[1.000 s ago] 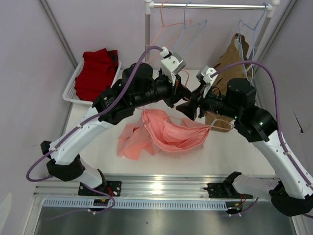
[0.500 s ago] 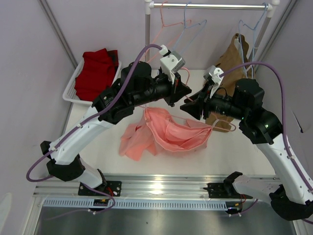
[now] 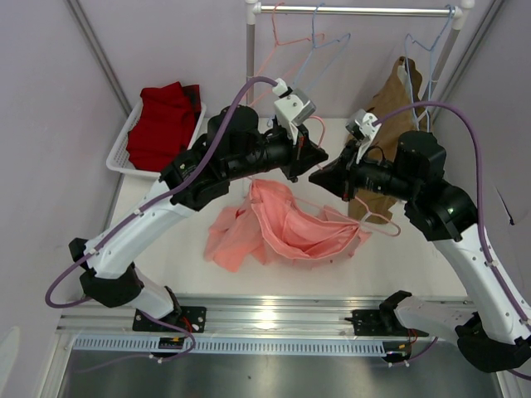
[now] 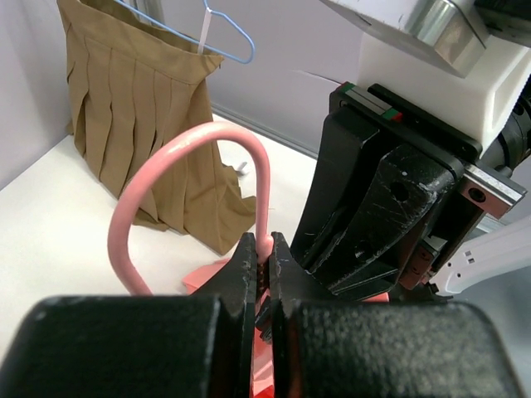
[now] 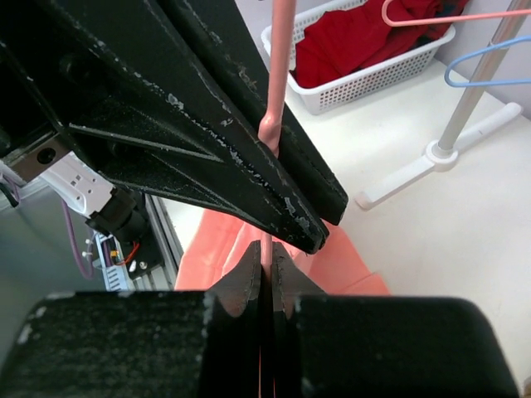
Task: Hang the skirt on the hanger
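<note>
The salmon-pink skirt (image 3: pixel 282 228) hangs from the pink hanger above the white table (image 3: pixel 166 257), below both grippers. The thin pink wire hanger (image 3: pixel 383 225) is held above it, its lower wire running through the cloth. My left gripper (image 3: pixel 319 155) is shut on the hanger at the base of its hook (image 4: pixel 191 149), the jaws pinching the wire (image 4: pixel 264 245). My right gripper (image 3: pixel 315 176) sits close under the left one. In the right wrist view its jaws (image 5: pixel 266 253) are shut on the hanger's straight wire (image 5: pixel 278 66), with skirt cloth (image 5: pixel 348 265) beneath.
A brown pleated garment (image 3: pixel 390 108) hangs on a light-blue hanger at the back right. Another pink hanger (image 3: pixel 286 33) and light-blue hangers (image 3: pixel 328 46) hang on the rail (image 3: pixel 357 10). A white basket (image 3: pixel 124 141) with dark red cloth (image 3: pixel 166 120) stands back left.
My right gripper has closed from open onto the hanger's wire. The hanger's right end has moved a little and the skirt has shifted slightly with it. The left grip is unchanged.
</note>
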Motion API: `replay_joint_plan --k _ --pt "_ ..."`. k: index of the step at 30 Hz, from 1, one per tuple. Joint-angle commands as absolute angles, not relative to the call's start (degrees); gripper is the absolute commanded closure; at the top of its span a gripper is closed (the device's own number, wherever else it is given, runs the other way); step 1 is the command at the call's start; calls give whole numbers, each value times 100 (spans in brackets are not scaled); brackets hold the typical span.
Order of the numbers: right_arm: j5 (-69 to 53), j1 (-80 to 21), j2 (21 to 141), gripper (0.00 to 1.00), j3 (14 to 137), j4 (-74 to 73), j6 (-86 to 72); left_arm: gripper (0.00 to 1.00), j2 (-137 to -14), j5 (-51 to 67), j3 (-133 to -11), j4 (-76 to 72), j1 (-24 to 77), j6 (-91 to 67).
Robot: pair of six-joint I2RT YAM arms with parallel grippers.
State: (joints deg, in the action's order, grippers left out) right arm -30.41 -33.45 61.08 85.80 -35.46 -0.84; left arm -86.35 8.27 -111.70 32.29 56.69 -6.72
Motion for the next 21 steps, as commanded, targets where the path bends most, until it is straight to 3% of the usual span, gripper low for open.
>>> replay_joint_plan --k 1,5,11,15,21 --pt "-3112 -3366 5951 100 8613 -3428 -482 100 -8420 967 -11171 2479 5634 -844" --pt "-2805 -3366 5635 100 8657 -3603 -720 72 -8341 826 -11083 2435 5625 -809" --pt "-2339 -3358 5257 100 8771 -4078 -940 41 -8262 730 -10986 2171 5625 -844" --pt "-1917 -3366 5054 100 8754 -4341 -1063 32 -8227 502 -11056 1995 5625 -870" --pt "-855 -3358 5167 100 9105 -4649 -1212 28 -8262 247 -11793 2056 5555 -861"
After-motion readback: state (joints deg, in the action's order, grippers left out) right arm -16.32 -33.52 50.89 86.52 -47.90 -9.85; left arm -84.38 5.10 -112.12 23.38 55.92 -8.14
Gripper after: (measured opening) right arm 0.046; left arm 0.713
